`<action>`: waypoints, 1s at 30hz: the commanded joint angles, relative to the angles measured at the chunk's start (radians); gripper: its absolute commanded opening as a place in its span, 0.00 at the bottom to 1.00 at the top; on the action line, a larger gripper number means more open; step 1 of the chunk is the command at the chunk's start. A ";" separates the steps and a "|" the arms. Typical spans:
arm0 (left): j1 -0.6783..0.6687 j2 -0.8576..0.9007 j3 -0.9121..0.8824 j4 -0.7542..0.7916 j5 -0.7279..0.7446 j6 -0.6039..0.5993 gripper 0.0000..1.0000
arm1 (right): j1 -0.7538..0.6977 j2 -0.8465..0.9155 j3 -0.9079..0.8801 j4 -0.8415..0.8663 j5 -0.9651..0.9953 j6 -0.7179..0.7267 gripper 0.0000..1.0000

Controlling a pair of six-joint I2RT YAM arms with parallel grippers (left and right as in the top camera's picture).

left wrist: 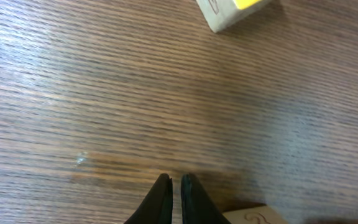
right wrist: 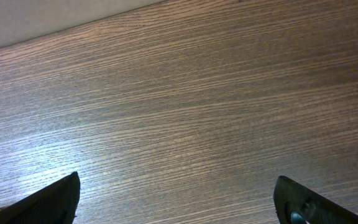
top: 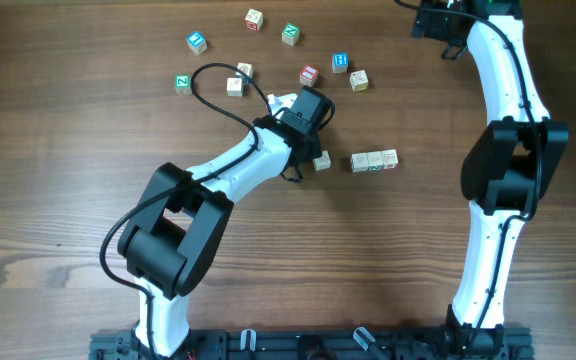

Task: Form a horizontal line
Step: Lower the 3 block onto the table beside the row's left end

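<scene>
The left gripper (left wrist: 175, 190) hangs over bare wood near mid-table, its two dark fingers drawn almost together with only a thin slit between them and nothing held. In the left wrist view, a pale cube (left wrist: 253, 216) sits at the frame's bottom edge just right of the fingertips, and a yellow-faced cube (left wrist: 232, 11) lies well ahead at the top edge. From overhead, a lone cube (top: 322, 161) rests just beside the left arm (top: 238, 165). A gap to its right begins the horizontal line (top: 374, 160), three pale letter cubes touching side by side, level with the lone cube. Loose cubes (top: 309, 75) with blue, green and red faces are scattered across the far side of the table (top: 68, 150). The right gripper (right wrist: 179, 205) is at the far right corner, fingers spread wide over empty wood, well apart from every cube.
</scene>
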 commanded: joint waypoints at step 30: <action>-0.013 0.012 0.000 0.003 0.103 0.002 0.04 | 0.005 -0.007 0.003 0.002 -0.002 -0.013 1.00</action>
